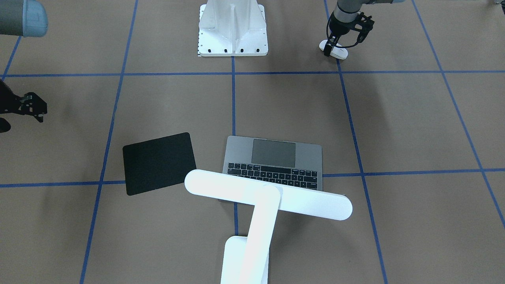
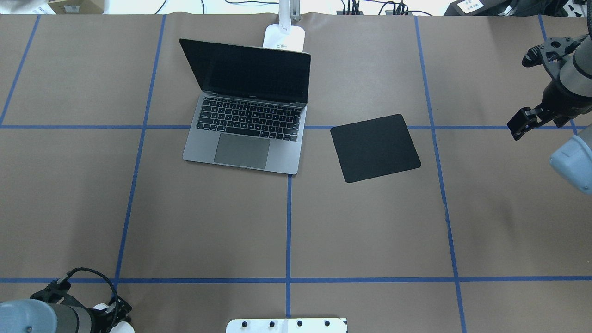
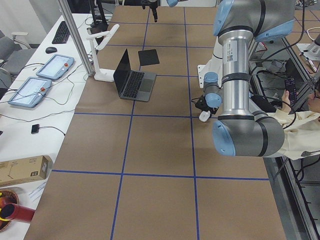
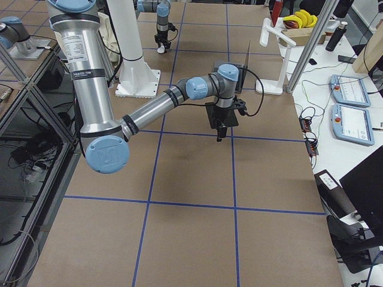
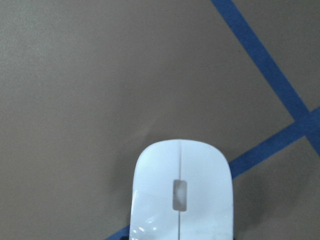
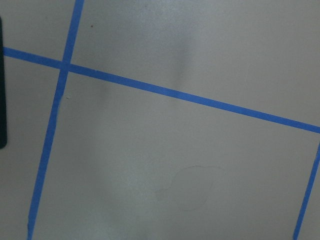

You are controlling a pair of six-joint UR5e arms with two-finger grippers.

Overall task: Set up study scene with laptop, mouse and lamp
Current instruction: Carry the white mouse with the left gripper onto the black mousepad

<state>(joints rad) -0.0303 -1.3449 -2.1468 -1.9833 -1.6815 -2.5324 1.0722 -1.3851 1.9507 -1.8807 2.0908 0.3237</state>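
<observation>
Laptop is open with the lamp standing just behind it, so it's the mouse step now. The mouse sits on the desk well away from the laptop, over on the robot's side, and the left hand is right down over it. It's just closed on the mouse. The right hand hangs past the mouse pad beside the laptop, empty, grip unclear. Next, I'd guess: lift, carry to that pad.

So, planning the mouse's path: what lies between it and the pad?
Only bare table crossed by blue tape between mouse and pad, seen in the front-facing view.
</observation>
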